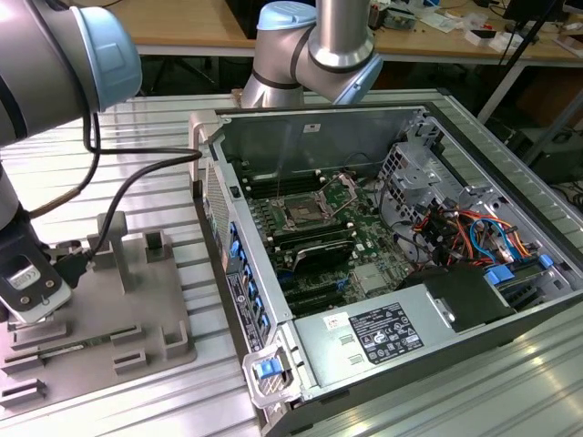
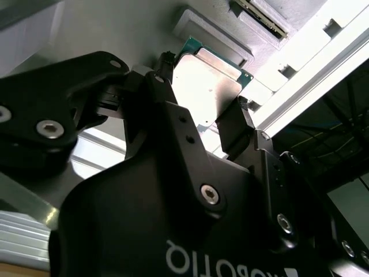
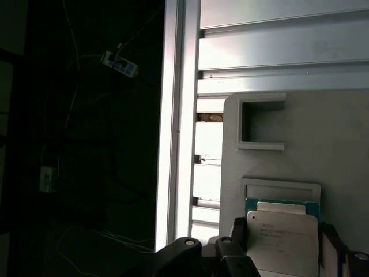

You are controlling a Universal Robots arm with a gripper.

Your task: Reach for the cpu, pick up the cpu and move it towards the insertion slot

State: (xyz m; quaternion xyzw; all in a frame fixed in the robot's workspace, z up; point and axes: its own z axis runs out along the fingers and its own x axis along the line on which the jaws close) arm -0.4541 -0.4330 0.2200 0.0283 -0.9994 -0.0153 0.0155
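Fingers (image 2: 233,124) are pinched on the cpu (image 2: 203,86) by its opposite edges, and it's lying on the grey tray (image 3: 311,144). Exterior view puts the insertion slot (image 1: 299,215) well off at the tray's 2 o'clock.

In the exterior view the hand (image 1: 27,300) sits at 9 o'clock, low over the grey fixture tray (image 1: 137,314). The tray's upright posts (image 1: 107,244) rise at the hand's 2 o'clock, and a black cable (image 1: 123,177) loops above them. Open table (image 1: 155,127) lies toward 12 o'clock. Toward 3 o'clock the computer case's near wall (image 1: 219,228) stands between the tray and the insertion slot (image 1: 301,216). The case is open on top, leaving room above that wall. A drive cage (image 1: 421,168) and cable bundle (image 1: 455,238) crowd the slot's 3 o'clock side, and a power supply (image 1: 383,332) crowds its 5 o'clock. In the first wrist view a raised tray ridge (image 3: 281,189) stands just beside the cpu (image 3: 282,239).
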